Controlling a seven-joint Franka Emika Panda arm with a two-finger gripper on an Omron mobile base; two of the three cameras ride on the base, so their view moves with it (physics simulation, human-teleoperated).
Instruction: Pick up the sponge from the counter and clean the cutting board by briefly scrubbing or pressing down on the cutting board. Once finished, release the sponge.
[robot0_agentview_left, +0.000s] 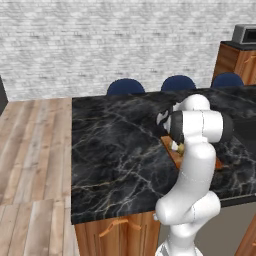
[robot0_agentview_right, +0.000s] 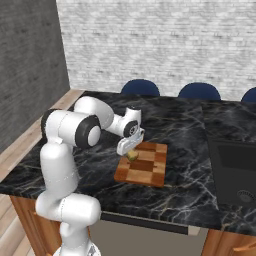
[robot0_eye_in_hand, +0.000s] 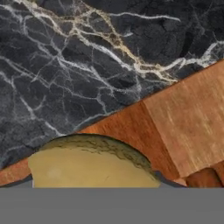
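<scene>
Sponge (robot0_agentview_right: 132, 155) sits between the fingers of the gripper (robot0_agentview_right: 131, 152), just left of centre in the right base frame, at the far-left part of the cutting board (robot0_agentview_right: 147, 167). You can read the claw as clenched on it: the mustard block hangs at the fingertips and fills the lower left of the hand frame (robot0_eye_in_hand: 89, 164), right up against the camera, with the checkered board (robot0_eye_in_hand: 183, 118) under it and the black marble counter (robot0_eye_in_hand: 65, 65) across the upper half. Whether it already touches the wood you cannot tell from these angles.

Expect it to be light and soft. It will squash under a push, so a gentle press should be enough, and its porous faces should give the fingers good bite. A hold across the short sides, near the middle, looks the safest place, and that seems to be roughly where you have it.

The arm rises from the lower left of the right base frame, folds at a high elbow, and reaches forward and right with the wrist tipped down over the board. In the left base frame the forearm covers most of the board, with a sliver of yellow (robot0_agentview_left: 180, 148) beside it.
</scene>
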